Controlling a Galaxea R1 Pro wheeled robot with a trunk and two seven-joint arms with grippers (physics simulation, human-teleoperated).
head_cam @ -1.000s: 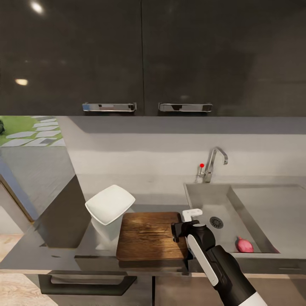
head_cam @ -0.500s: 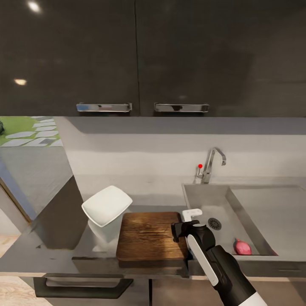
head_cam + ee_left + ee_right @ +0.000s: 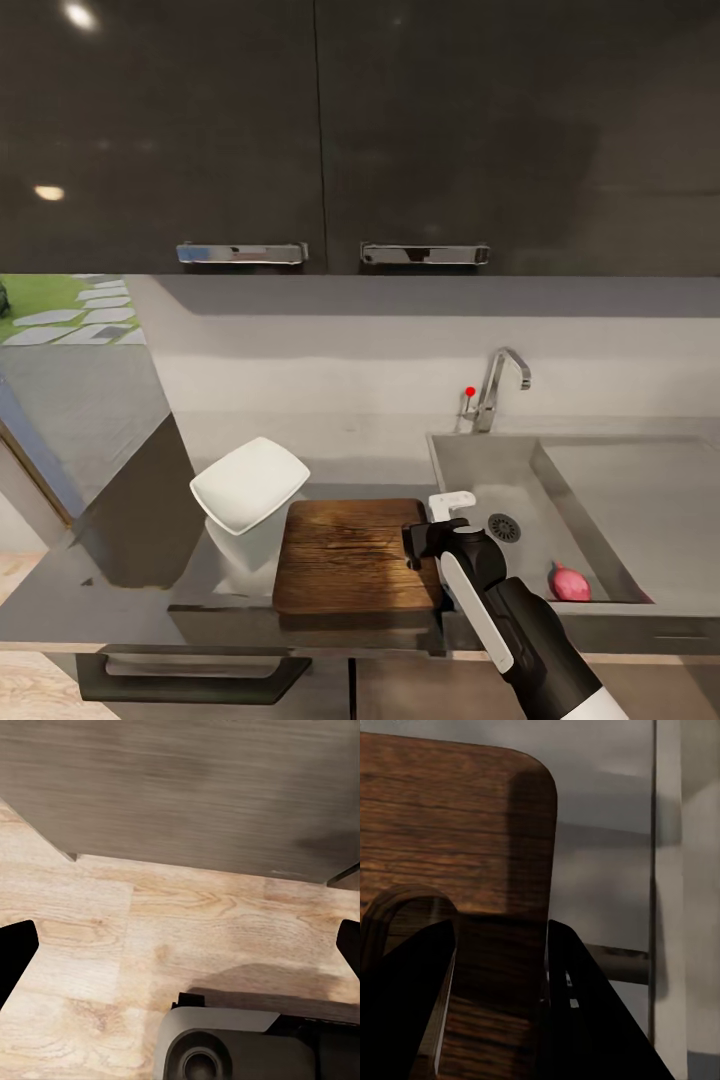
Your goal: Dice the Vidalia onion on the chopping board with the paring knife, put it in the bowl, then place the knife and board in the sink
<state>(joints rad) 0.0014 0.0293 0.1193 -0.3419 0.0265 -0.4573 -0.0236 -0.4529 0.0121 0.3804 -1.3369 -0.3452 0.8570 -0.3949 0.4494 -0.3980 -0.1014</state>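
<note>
- The right arm comes up from the bottom right of the head view, and the right gripper (image 3: 428,540) sits at the chopping board (image 3: 350,555)'s right edge, by the sink (image 3: 480,468).
- In the right wrist view its 2 dark fingers (image 3: 405,997) straddle the chopping board's slot end, so it's clamped on the board edge as far as I can see.
- Left gripper (image 3: 180,945): just 2 dark tips at the frame's sides, spread wide over wooden floor (image 3: 150,922).
- Count: 1 Vidalia onion (image 3: 569,583) sitting in the sink's near right corner, 1 bowl (image 3: 248,484) just left of the board, 1 tap (image 3: 497,385), 2 cabinet handles (image 3: 241,253).
- Versus 0.5 s ago: everything slid a hair left in view, which is camera drift. The arm hasn't budged.
</note>
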